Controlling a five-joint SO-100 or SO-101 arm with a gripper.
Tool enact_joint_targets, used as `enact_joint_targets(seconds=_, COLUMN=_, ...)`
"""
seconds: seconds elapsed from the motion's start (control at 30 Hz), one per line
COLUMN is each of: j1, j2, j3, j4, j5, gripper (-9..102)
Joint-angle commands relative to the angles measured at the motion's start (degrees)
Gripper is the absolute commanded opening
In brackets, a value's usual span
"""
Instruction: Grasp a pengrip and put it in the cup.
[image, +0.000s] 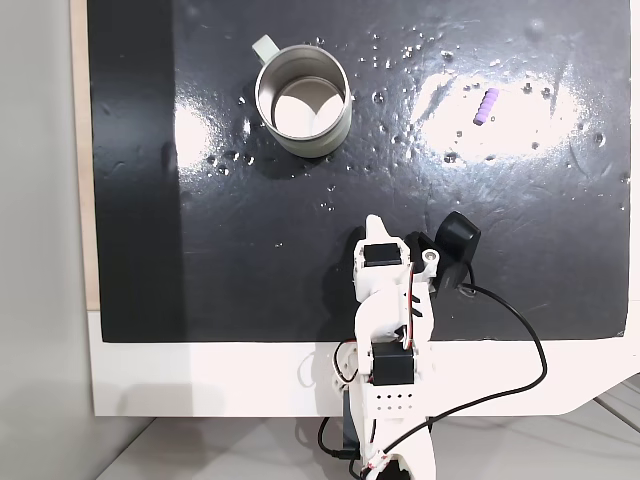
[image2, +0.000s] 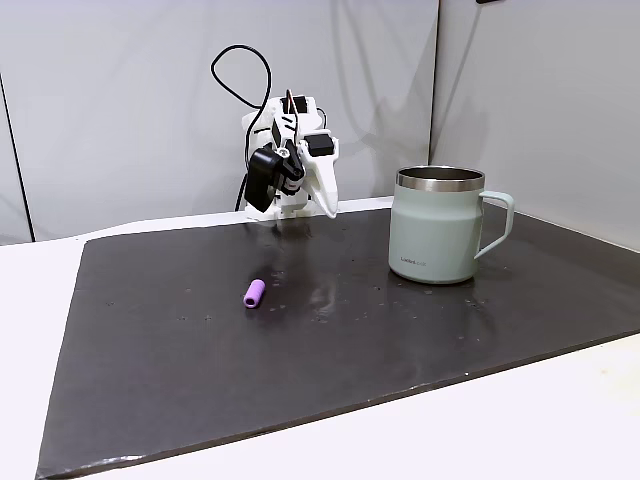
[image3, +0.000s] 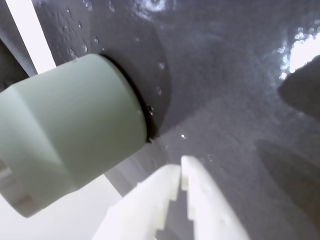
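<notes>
Wrist view is giving us the closest look: the end effector (image3: 181, 167) is sitting low in the picture with its two white toothed fingers pressed together at the tips, pinching nothing. Right beyond it the pale green wall of the cup (image3: 75, 130) is looming on its side in this tilted picture, standing on the glossy black mat (image3: 230, 100).

Stepping back to the fixed view from above, the arm (image: 392, 330) is folded up near the mat's lower edge, well apart from both things. The cup (image: 303, 100) is standing upright toward the upper left, handle pointing up-left, and its inside is showing no purple. The pengrip (image: 487, 107) is lying on its side toward the upper right, in a bright patch of glare, well apart from the cup. The white counter (image: 200, 380) is carrying the mat.

From the fixed view across the mat, the pengrip (image2: 254, 293) is lying in the open with the cup (image2: 438, 225) off to the right and the arm (image2: 290, 170) tucked at the back.

So the reach is not yet begun, by my reading. To do it well, the arm is needing to swing toward the pengrip, spread the fingers before descending, and line them across the short ribbed body rather than along it. It looks soft and small and may roll, so a centred, low, gentle squeeze is looking wise.
</notes>
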Motion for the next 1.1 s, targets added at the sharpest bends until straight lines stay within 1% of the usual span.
enact_joint_targets(seconds=0.0, j1=-2.0, j2=0.6, j3=-0.3, j4=-1.8, j5=-2.5, gripper=0)
enact_joint_targets(seconds=0.3, j1=-2.3, j2=0.6, j3=-0.3, j4=-1.9, j5=-2.9, gripper=0)
enact_joint_targets(seconds=0.4, j1=-2.5, j2=0.6, j3=-1.5, j4=-1.0, j5=-5.4, gripper=0)
enact_joint_targets(seconds=0.57, j1=-1.0, j2=-1.2, j3=-11.2, j4=5.0, j5=-15.8, gripper=0)
enact_joint_targets(seconds=0.7, j1=0.2, j2=-14.8, j3=-23.0, j4=10.7, j5=-23.4, gripper=0)
enact_joint_targets(seconds=0.8, j1=3.3, j2=-23.3, j3=-32.1, j4=13.8, j5=-28.0, gripper=0)
enact_joint_targets(seconds=0.93, j1=9.2, j2=-32.8, j3=-38.5, j4=13.1, j5=-37.4, gripper=0)
enact_joint_targets(seconds=1.07, j1=15.2, j2=-40.5, j3=-39.5, j4=6.7, j5=-46.1, gripper=0)
